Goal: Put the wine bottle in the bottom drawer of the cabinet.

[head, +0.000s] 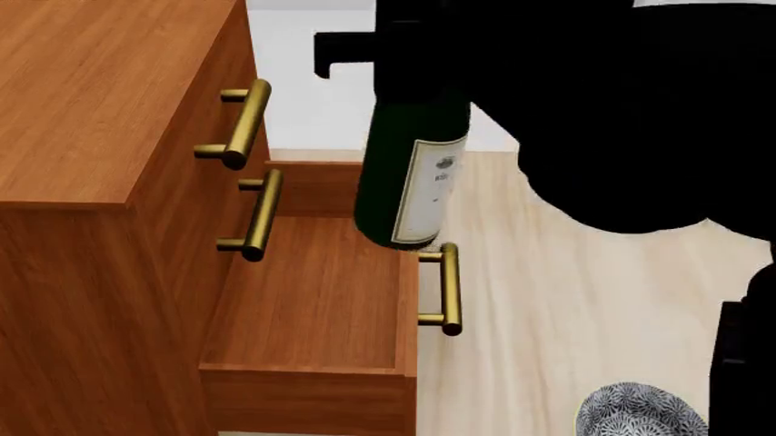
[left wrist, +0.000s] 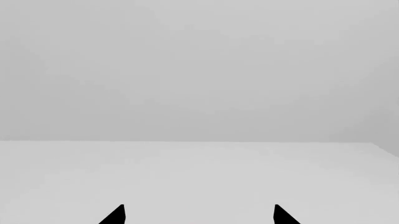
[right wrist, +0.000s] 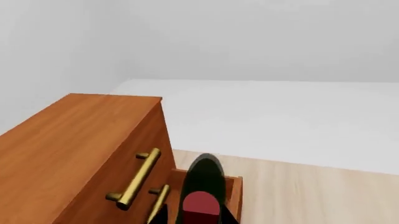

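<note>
The tall dark green glass wine bottle (head: 410,177) with a white label hangs upright over the open reddish-brown wooden bottom drawer (head: 318,304). The right gripper (head: 401,45) is clamped on its neck. I judge it heavy, slippery and fragile. The left gripper (left wrist: 198,215) has its jaws apart.

A patterned grey-and-white bowl (head: 639,413) sits on the pale wood table (head: 546,300), low and well apart from the claw, cut off by the head view's lower edge. Beyond lies a plain white floor (right wrist: 281,121).
</note>
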Motion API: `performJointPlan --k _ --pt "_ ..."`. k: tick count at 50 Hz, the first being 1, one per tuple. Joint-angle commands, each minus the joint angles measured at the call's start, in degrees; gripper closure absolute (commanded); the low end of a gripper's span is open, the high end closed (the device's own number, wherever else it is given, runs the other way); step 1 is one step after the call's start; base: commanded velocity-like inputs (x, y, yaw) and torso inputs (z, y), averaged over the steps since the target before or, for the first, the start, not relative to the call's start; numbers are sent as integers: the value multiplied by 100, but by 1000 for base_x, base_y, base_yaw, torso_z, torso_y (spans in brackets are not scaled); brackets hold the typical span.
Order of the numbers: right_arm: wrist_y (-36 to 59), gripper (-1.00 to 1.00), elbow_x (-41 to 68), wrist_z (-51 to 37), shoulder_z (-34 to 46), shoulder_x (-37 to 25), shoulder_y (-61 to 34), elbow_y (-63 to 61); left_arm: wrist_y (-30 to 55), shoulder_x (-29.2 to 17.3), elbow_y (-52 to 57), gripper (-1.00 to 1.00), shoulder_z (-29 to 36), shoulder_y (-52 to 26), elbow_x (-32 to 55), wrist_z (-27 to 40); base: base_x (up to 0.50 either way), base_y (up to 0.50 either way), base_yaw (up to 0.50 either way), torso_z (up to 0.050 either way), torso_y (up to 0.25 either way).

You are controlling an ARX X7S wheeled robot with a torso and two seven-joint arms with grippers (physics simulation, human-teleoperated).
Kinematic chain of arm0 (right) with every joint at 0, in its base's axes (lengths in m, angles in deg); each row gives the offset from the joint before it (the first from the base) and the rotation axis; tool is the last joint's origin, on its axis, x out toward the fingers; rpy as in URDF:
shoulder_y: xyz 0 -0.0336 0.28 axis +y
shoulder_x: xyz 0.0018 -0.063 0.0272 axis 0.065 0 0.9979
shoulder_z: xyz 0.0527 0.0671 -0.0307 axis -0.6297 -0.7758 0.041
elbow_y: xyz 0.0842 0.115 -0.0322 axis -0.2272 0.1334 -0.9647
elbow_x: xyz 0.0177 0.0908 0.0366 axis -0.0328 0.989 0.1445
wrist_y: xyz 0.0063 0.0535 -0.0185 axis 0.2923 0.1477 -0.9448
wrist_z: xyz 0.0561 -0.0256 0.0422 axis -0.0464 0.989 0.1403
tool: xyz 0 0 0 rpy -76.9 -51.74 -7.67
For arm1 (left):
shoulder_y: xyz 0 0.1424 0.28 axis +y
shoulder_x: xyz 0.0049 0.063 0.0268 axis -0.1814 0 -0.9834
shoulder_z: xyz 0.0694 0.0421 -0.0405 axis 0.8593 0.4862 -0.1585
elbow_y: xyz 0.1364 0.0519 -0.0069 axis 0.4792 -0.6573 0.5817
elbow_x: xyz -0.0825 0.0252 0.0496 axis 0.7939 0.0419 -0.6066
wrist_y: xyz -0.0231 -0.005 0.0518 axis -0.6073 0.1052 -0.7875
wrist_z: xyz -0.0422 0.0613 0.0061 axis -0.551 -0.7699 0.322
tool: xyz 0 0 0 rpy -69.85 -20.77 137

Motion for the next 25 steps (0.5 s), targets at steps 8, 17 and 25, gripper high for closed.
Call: performJointPlan --k 8,17,25 --pt "243 100 412 -267 387 778 -1155 2511 -48 -1 -85 -100 -4 -46 -26 -31 0 0 0 0 0" --pt "151 100 -235 495 965 1006 -1612 3605 -161 -22 -283 -100 -11 -139 -44 -110 1 0 0 0 0" --pt "-208 100 -1276 2339 1877 1362 -2336 5030 -62 -11 -140 -100 -2 -86 -49 -62 0 0 0 0 1"
